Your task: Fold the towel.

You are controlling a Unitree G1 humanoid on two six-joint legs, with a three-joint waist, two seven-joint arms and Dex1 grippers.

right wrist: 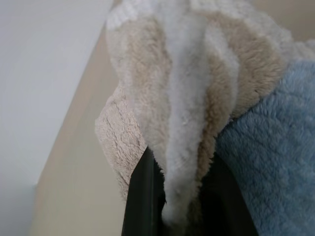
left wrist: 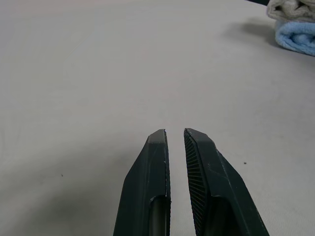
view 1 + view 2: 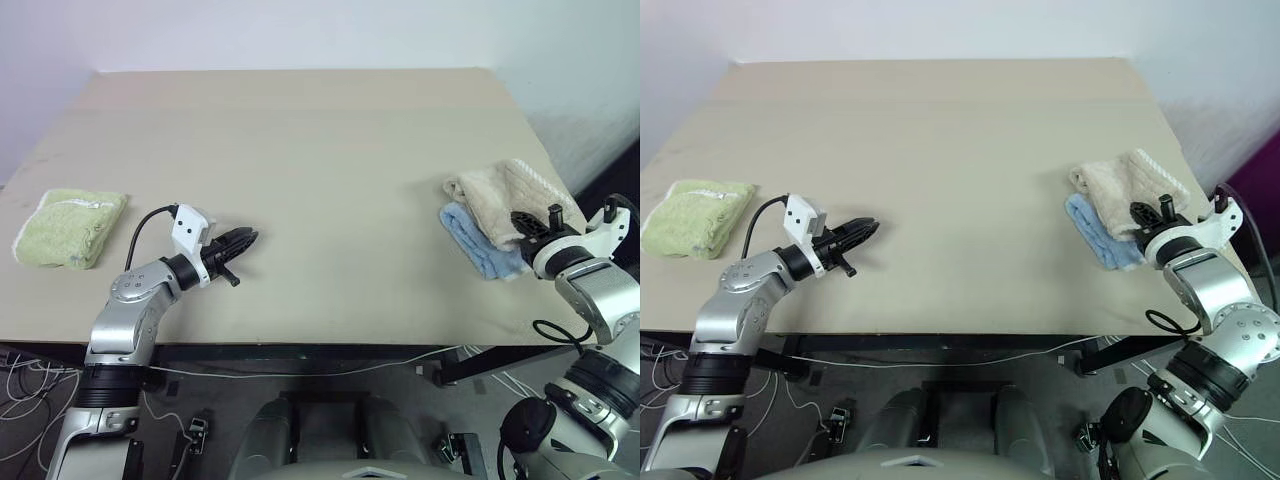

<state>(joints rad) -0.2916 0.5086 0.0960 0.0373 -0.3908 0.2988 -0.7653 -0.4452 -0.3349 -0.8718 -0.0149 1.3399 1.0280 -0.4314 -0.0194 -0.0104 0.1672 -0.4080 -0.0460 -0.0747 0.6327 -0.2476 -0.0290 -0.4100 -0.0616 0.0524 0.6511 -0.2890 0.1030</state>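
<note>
The worktop [image 3: 300, 200] carries three cloths: a green one [image 3: 68, 228] at nine o'clock, and at three o'clock the towel [image 3: 505, 195], bunched and lying partly over a blue cloth [image 3: 482, 243] near the right edge.

My right tool [image 3: 535, 226] is at the towel's near end. From the wrist I see a white-edged fold of the towel running down between its two fingers, so I read it as pinching that fold, though the grip looks slack. To do this step well, I judge I should hold only the towel, keep the blue cloth out of the bite, and let go cleanly if the fold is already placed, so the pile is not dragged toward the edge.

The towel's long axis seems to run from about four o'clock, at my tool, to ten o'clock, toward the middle of the worktop; its exact ends are hard to tell in the bunching.

My left tool [image 3: 238, 243] hovers over bare worktop at seven o'clock, fingers nearly pressed together, holding nothing.
</note>
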